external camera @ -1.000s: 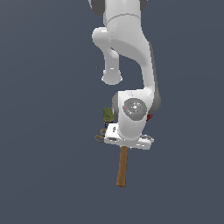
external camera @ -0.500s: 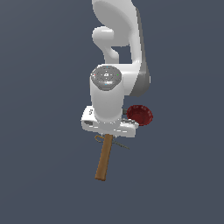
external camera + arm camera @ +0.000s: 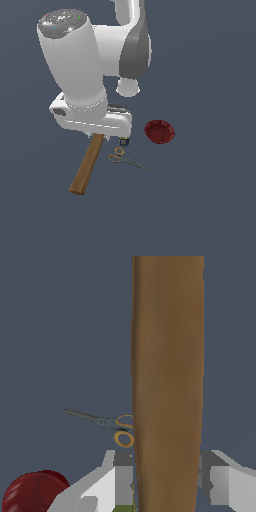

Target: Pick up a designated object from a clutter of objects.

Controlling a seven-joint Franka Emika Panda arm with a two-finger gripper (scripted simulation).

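Observation:
The hammer (image 3: 86,166) has a long brown wooden handle that slants down toward the exterior view's left; its head is hidden under the arm's white hand (image 3: 92,119). In the wrist view the handle (image 3: 167,366) fills the middle of the picture, and my gripper (image 3: 167,478) is shut on it, one finger (image 3: 123,476) pressed against each side. The rest of the clutter lies below on the dark floor: orange-handled scissors (image 3: 125,159), a round red bowl (image 3: 159,131) and a small can with a blue base (image 3: 123,142), mostly hidden by the hand.
The scissors (image 3: 107,422) and the red bowl (image 3: 31,492) also show in the wrist view, beside the handle. The white arm (image 3: 80,55) fills the upper half of the exterior view. The floor is plain dark grey.
The arm has come up toward the exterior camera with the hammer held in the gripper, so both look larger. The scissors now show more fully.

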